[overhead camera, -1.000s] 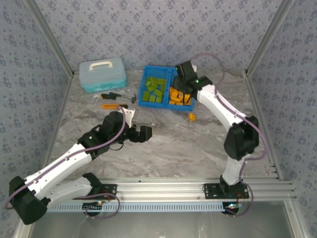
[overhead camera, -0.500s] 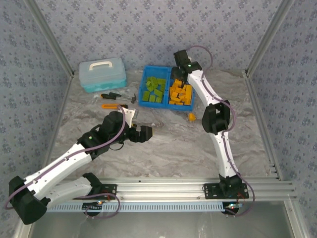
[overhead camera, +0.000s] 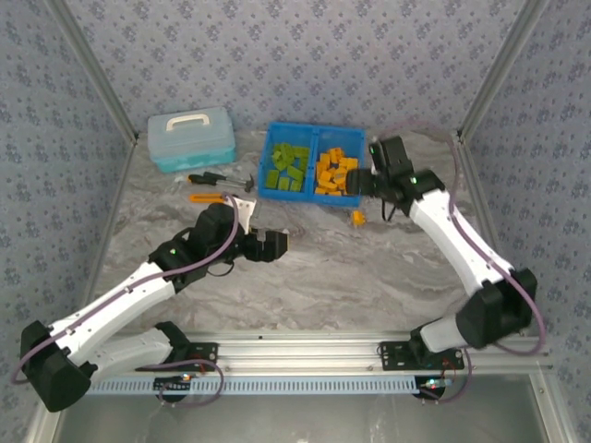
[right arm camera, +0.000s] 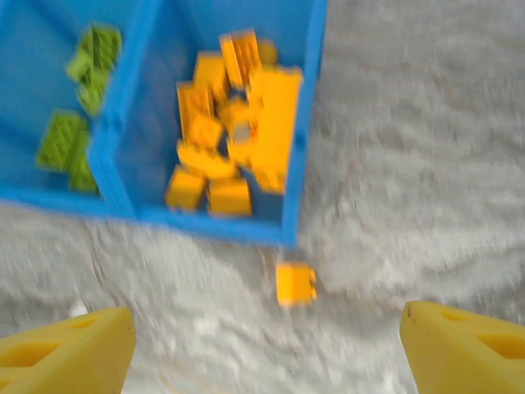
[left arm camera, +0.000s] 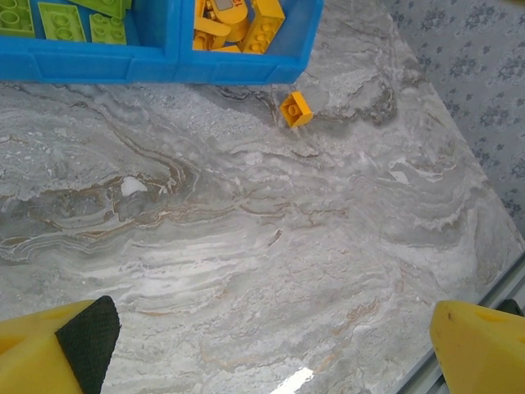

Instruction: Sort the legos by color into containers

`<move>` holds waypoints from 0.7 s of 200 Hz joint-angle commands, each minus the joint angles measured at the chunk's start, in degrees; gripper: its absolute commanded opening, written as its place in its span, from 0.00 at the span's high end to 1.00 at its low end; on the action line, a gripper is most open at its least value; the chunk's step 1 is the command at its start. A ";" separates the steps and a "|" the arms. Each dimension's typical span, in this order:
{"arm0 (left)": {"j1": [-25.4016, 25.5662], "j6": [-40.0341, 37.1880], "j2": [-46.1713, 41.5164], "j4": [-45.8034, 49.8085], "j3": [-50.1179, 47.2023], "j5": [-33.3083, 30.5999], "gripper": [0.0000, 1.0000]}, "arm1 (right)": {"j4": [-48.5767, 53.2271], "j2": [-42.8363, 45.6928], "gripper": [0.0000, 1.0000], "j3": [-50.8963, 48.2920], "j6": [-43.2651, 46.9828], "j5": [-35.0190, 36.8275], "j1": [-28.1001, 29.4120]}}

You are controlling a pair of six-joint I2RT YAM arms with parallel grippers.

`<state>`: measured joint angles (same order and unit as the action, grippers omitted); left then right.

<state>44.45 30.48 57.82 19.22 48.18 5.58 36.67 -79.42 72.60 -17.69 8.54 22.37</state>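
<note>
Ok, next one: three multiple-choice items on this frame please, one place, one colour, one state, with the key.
1. Where, relative to the bright blue two-compartment plastic bin, does the lone small orange plastic brick lie?
A) in its left half
B) on the grey marbled table just outside its near right corner
C) on its divider
2. What colour are the small plastic bricks in the bin's left compartment?
A) orange
B) olive green
C) both
3. How is the right gripper?
A) shut on a brick
B) shut, empty
C) open, empty
Key: 1 B, it sits on bare table beside the bin; 2 B, only green shows there; 3 C, fingers wide apart, nothing between.
</note>
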 commanded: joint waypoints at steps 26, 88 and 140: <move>0.73 -0.77 2.76 -2.66 3.80 2.01 0.01 | -11.48 0.12 0.09 -19.37 3.27 -2.38 0.55; 2.46 0.28 3.71 -3.41 4.20 1.06 0.01 | -22.32 -16.85 0.13 -15.96 -1.89 -4.40 -3.48; 3.17 -0.51 3.35 -1.56 4.81 -0.28 0.01 | -24.62 -25.23 0.33 -12.15 -1.25 -7.03 -3.67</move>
<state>47.13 30.52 61.32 17.39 50.92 6.37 14.59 -102.28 58.06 -18.55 4.19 18.72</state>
